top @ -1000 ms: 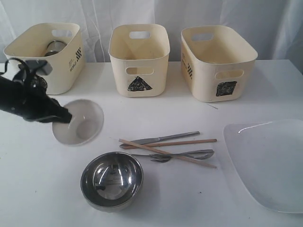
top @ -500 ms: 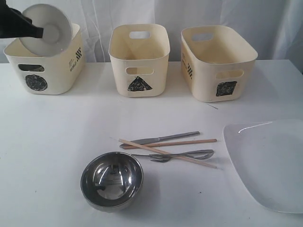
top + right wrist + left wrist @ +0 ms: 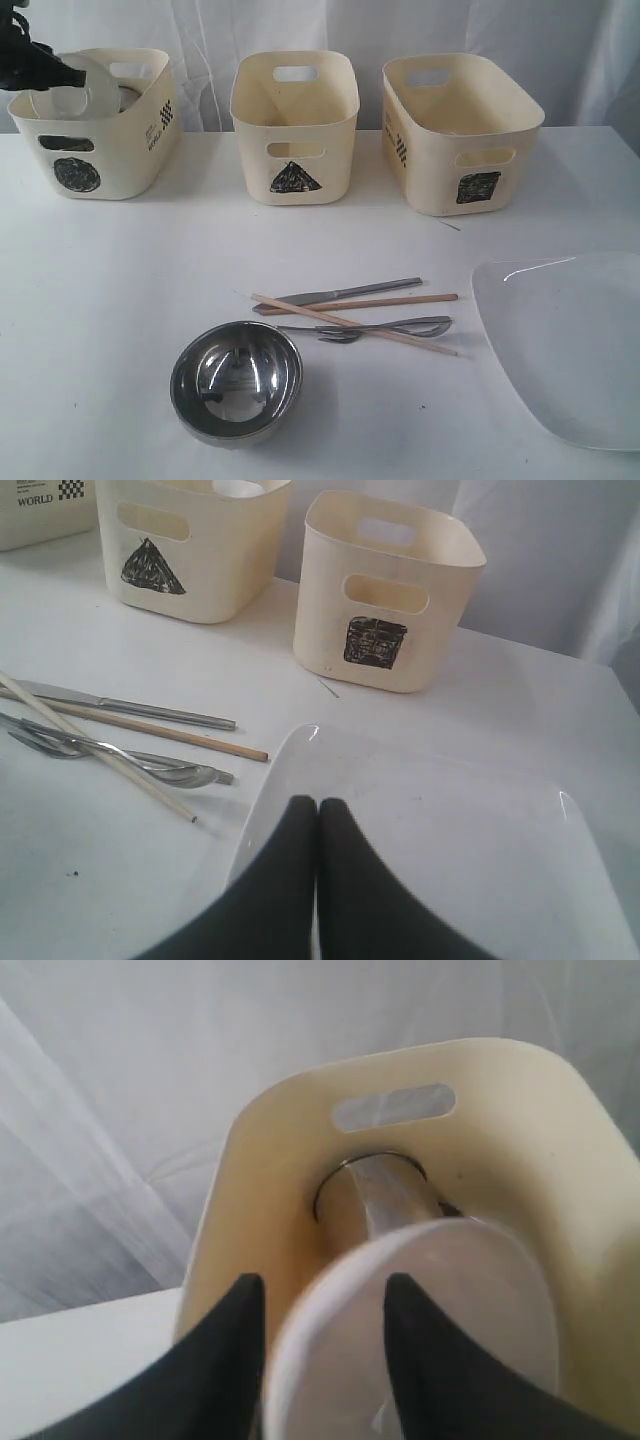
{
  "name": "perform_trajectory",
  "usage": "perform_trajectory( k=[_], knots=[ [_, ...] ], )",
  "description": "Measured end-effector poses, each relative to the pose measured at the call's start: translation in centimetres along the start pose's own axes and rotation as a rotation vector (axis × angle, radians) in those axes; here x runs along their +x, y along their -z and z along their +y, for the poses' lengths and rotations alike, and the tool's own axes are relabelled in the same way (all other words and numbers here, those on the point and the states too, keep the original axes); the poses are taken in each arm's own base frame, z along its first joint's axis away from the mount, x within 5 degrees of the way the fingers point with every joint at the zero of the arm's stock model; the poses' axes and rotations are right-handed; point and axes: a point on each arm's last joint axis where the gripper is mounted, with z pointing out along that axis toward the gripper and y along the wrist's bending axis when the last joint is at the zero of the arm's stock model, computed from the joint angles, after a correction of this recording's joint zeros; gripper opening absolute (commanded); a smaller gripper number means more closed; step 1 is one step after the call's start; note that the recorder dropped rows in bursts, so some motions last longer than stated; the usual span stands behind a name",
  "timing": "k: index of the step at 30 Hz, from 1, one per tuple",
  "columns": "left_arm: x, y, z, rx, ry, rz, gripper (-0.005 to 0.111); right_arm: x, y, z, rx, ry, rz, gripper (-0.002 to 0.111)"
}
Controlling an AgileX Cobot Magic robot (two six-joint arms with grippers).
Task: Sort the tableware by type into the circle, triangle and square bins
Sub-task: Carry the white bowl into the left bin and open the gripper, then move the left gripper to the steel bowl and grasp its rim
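My left pincer (image 3: 325, 1285) is open around the rim of the round white bowl (image 3: 440, 1320), which is tilted in the mouth of the cream plastic circle-marked bin (image 3: 110, 160). The bowl is just beside a steel mug (image 3: 375, 1195), perhaps touching it. My right pincer (image 3: 318, 810) hangs clenched above the large white plate (image 3: 450, 850).

The white bowl (image 3: 85, 92), released by my left jaws, is no longer low over the table (image 3: 120, 270); it rises over the circle bin (image 3: 120, 150) and now sinks from the open jaws into its mouth.

Between open jaws, white bowl (image 3: 445, 1330) — mug (image 3: 385, 1195), perhaps, beyond
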Motion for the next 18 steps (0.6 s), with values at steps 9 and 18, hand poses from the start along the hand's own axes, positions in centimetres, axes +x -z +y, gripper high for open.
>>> perform_trajectory(
  k=[9,18],
  knots=[
    [-1.5,3.3,-2.1,0.261,0.059,0.076,0.036,0.0,0.0,0.0,0.0,0.0,0.0,0.0],
    [1.7,10.9,-4.7,0.432,0.102,0.24,0.036,0.0,0.0,0.0,0.0,-0.006,0.0,0.0]
  ],
)
